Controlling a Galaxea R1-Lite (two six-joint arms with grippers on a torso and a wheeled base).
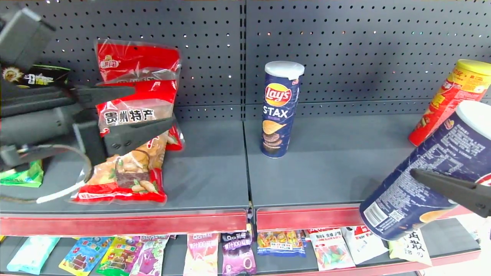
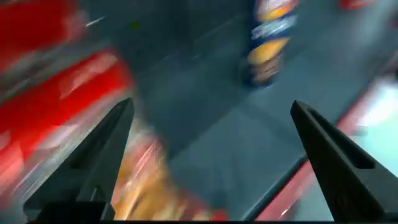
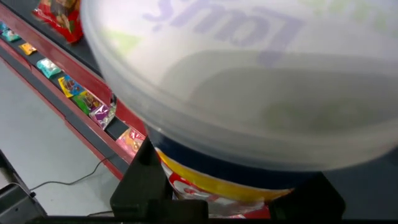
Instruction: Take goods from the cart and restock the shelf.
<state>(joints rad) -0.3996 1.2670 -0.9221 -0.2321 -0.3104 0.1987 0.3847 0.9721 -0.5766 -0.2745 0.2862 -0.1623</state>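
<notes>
Chip cans — two blue, one red

Dark perforated back panel; grey shelf, red front trim; pale floor

Navy held can (white lid); red bag.

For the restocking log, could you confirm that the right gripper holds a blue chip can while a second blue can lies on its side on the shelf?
Not quite: the second blue can stands upright on the shelf, not on its side, as the head view shows. The right gripper does hold a blue chip can.
</notes>
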